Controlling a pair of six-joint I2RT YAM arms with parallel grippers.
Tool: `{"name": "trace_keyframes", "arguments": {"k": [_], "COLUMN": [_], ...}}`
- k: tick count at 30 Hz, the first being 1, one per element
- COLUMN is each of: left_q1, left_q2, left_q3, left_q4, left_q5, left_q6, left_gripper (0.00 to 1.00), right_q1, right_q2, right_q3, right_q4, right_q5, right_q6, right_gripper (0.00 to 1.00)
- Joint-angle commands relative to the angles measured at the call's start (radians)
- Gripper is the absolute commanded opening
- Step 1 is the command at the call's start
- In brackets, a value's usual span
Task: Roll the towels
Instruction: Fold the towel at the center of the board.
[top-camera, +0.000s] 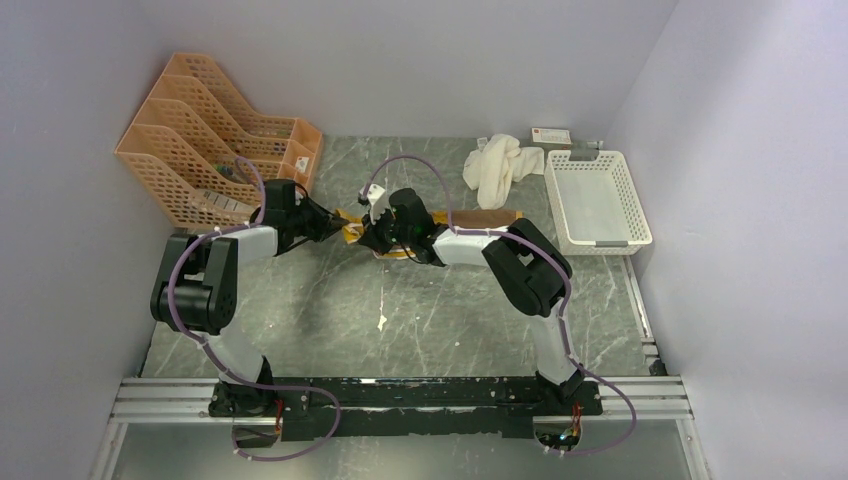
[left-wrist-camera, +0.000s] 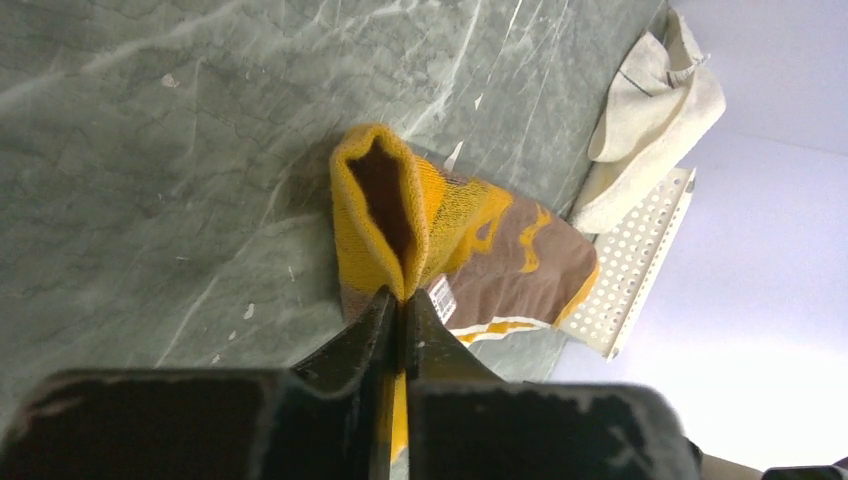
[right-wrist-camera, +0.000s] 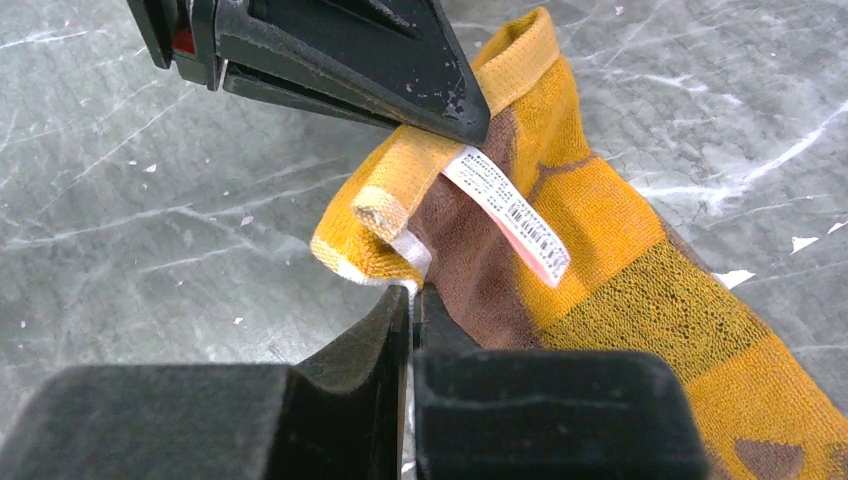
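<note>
The brown towel (top-camera: 488, 218) with its mustard-yellow side lies stretched across the middle of the table. Both grippers meet at its left end. My left gripper (left-wrist-camera: 401, 297) is shut on a yellow fold of this towel (left-wrist-camera: 500, 262), which bulges up in front of the jaws. In the right wrist view my right gripper (right-wrist-camera: 412, 292) is shut on the white-hemmed corner of the same towel (right-wrist-camera: 620, 300), beside its white label (right-wrist-camera: 507, 212). The left gripper's fingers (right-wrist-camera: 400, 75) pinch the hem just above. The cream-white towel (top-camera: 497, 166) lies crumpled at the back, apart from both grippers.
A white perforated basket (top-camera: 597, 200) stands at the back right, next to the cream-white towel. Orange file racks (top-camera: 215, 140) fill the back left corner, close behind the left arm. A small white box (top-camera: 551, 135) sits against the back wall.
</note>
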Motion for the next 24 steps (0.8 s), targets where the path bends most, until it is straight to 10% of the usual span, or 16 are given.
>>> {"name": "trace_keyframes", "arguments": {"k": [1, 3, 6, 10, 24], "left_q1": [-0.001, 0.005, 0.015, 0.017, 0.013], "left_q2": [-0.024, -0.020, -0.014, 0.026, 0.095], "left_q3": [0.027, 0.044, 0.097, 0.241, 0.400], "left_q4": [-0.001, -0.022, -0.102, -0.317, -0.580], "left_q5": [0.009, 0.017, 0.023, -0.017, -0.190], "left_q6": [0.021, 0.045, 0.138, 0.370, 0.701], "left_gripper": [0.07, 0.07, 0.07, 0.07, 0.07], "right_q1": [-0.006, -0.005, -0.004, -0.004, -0.140], "right_q2": [-0.023, -0.026, -0.040, -0.143, -0.583], "right_q3": [0.012, 0.018, 0.034, -0.024, -0.431], "right_q4": [-0.008, -0.021, -0.075, -0.060, 0.047], "right_q5": [-0.008, -0.007, 0.013, 0.028, 0.093], "right_q6": [-0.009, -0.015, -0.037, -0.049, 0.058], "right_gripper": [0.00, 0.01, 0.44, 0.73, 0.79]}}
